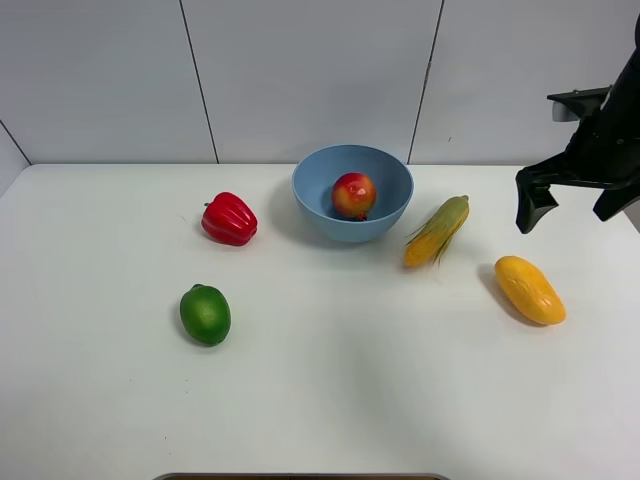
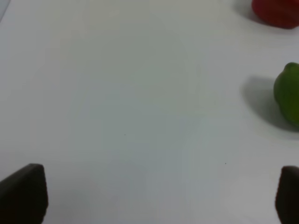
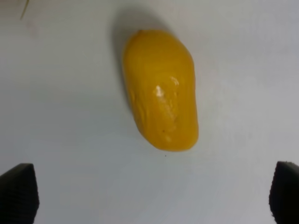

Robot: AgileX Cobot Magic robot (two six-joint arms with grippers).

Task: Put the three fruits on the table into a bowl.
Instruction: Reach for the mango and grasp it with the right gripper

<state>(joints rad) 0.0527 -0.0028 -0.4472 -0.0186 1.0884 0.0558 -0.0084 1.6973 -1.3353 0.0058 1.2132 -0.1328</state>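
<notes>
The light-blue bowl (image 1: 322,216) stands at the back middle of the white table (image 1: 330,400), with the red-yellow pomegranate (image 1: 353,194) inside it. The yellow-orange mango (image 1: 529,290) lies on the table at the right. My right gripper (image 1: 570,208) hovers open and empty above and just behind it; the right wrist view shows the mango (image 3: 161,88) between the spread fingertips (image 3: 18,191). The green lime-like fruit (image 1: 205,314) lies at the left front. My left gripper (image 2: 159,200) is open and empty over bare table, with the lime (image 2: 287,93) off to one side.
A red bell pepper (image 1: 229,218) sits left of the bowl and shows at the left wrist view's edge (image 2: 278,11). A corn cob with green husk (image 1: 437,230) lies between the bowl and the mango. The left arm is out of the exterior view.
</notes>
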